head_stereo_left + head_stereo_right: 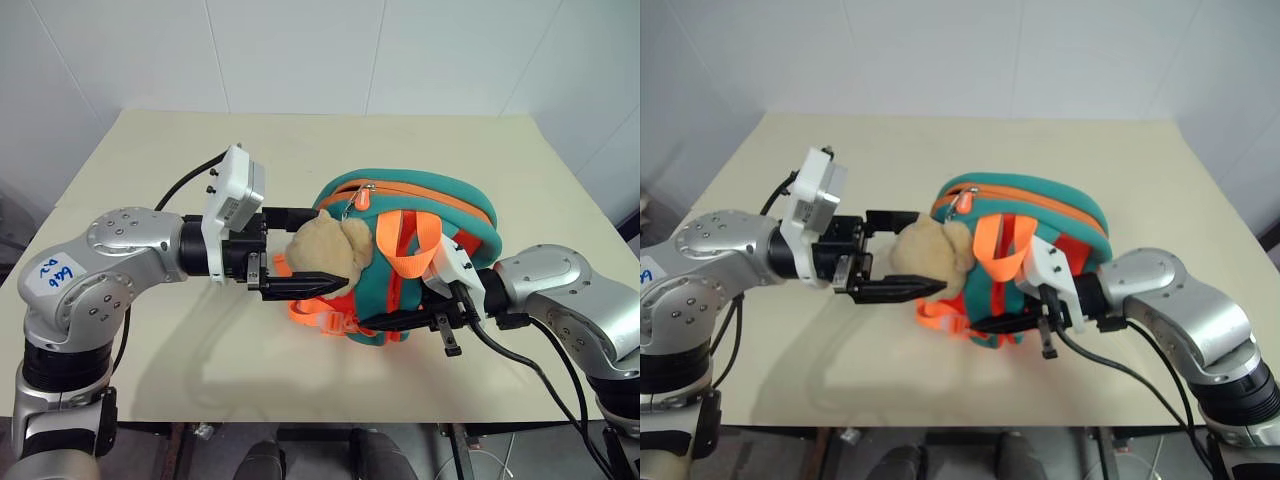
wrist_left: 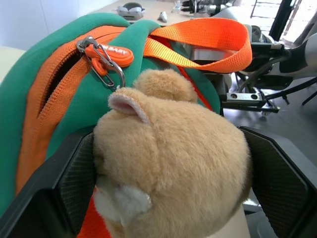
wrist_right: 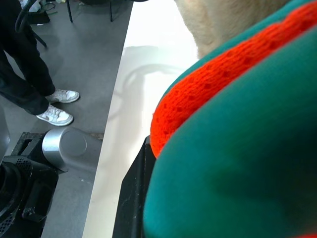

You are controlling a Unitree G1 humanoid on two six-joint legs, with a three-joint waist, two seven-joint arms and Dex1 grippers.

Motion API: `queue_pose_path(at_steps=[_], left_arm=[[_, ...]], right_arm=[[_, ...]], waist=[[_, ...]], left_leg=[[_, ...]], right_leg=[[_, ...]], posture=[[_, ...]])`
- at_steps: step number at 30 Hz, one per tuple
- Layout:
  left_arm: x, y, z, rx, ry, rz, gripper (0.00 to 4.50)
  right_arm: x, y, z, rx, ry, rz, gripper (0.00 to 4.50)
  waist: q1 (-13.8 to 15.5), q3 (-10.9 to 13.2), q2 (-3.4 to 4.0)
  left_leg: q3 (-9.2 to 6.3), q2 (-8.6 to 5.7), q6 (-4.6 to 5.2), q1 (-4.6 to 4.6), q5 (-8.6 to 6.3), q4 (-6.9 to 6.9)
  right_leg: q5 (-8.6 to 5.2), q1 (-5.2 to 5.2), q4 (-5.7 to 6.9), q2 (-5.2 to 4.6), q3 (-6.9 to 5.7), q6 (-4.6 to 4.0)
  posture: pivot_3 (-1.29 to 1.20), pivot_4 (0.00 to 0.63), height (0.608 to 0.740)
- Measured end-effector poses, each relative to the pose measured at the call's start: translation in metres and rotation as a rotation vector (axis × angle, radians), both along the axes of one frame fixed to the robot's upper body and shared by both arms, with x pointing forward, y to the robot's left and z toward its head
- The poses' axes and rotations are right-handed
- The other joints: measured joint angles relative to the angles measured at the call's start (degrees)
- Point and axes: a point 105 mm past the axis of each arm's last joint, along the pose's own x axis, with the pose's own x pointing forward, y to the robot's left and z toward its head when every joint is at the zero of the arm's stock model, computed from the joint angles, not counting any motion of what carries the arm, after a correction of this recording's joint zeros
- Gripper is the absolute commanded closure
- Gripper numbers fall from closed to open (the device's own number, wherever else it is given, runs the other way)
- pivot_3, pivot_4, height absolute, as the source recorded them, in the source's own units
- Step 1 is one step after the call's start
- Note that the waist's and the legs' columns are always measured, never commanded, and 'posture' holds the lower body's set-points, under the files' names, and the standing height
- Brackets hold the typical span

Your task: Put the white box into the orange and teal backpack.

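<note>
Your left fingers (image 2: 64,188) stand wide around the plush toy (image 1: 322,252), at nine o'clock of the backpack (image 1: 440,205); your right gripper (image 1: 415,322) is clamped on its bottom edge. No box in sight, zipper (image 2: 101,54) partly open: you may be nearly done.

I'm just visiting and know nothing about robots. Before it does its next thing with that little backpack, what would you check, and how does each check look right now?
1. Right gripper gripping the orange and teal backpack: ok, it is clamped on the bag's lower edge.
2. Left gripper placement: ok, its open fingers straddle the tan plush toy.
3. Zipper pull reachable: ok, it lies bare just above the toy.
4. Zipper open: cannot tell how far; a short gap shows near the pull.
5. White box inside or ready: cannot tell.
6. Orange strap clear of the opening: ok, it loops over the front.
</note>
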Motion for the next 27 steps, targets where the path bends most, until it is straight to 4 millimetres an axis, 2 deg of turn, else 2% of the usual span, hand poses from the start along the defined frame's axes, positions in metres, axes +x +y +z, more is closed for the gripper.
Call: queue_pose_path(at_steps=[4, 7, 14, 19, 23, 27], left_arm=[[0.001, 0.003, 0.0, 0.006, 0.014, 0.0, 0.04], [0.0, 0.006, -0.002, 0.032, 0.021, 0.006, 0.56], [0.002, 0.008, -0.007, 0.055, 0.065, 0.015, 2.53], [-0.002, 0.011, -0.008, 0.082, 0.071, 0.004, 3.42], [-0.004, 0.018, -0.006, 0.118, 0.065, 0.006, 3.65], [-0.003, 0.026, 0.001, 0.145, 0.029, 0.016, 3.68]], right_arm=[[0.001, 0.0, 0.0, 0.001, -0.002, -0.006, 3.91], [0.0, 0.0, 0.0, 0.001, -0.001, -0.007, 3.91], [0.001, 0.0, -0.001, 0.002, -0.003, -0.011, 3.91], [0.001, 0.0, -0.001, 0.002, -0.001, -0.012, 3.91], [0.0, 0.0, -0.001, 0.002, 0.0, -0.012, 3.91], [0.0, -0.001, -0.004, 0.003, 0.008, -0.016, 3.91]], waist=[[-0.02, 0.0, 0.0], [-0.08, 0.0, 0.0], [-0.08, 0.0, 0.0], [-0.2, 0.0, 0.0], [-0.18, 0.0, 0.01], [-0.14, 0.01, 0.01]], left_leg=[[0.0, 0.01, 0.0, 0.0, 0.0, -0.02], [0.0, 0.01, 0.0, 0.0, 0.0, -0.04], [-0.01, 0.01, 0.0, 0.0, 0.0, -0.03], [-0.01, 0.02, 0.0, 0.0, 0.0, -0.07], [-0.01, 0.02, 0.01, 0.0, 0.0, -0.07], [-0.01, 0.02, 0.01, 0.0, -0.01, -0.07]], right_leg=[[0.0, 0.0, -0.05, 0.0, 0.0, 0.0], [0.0, 0.01, -0.07, 0.0, 0.0, 0.0], [0.0, 0.02, -0.07, 0.0, -0.01, 0.0], [0.0, 0.02, -0.11, 0.01, -0.01, 0.0], [0.0, 0.02, -0.11, 0.01, -0.01, 0.0], [0.0, 0.02, -0.13, 0.01, -0.01, 0.0]], posture=[[0.0, 0.15, 0.74], [0.0, 0.15, 0.74], [0.0, 0.15, 0.74], [0.0, 0.15, 0.74], [0.0, 0.15, 0.74], [0.0, 0.15, 0.74]])
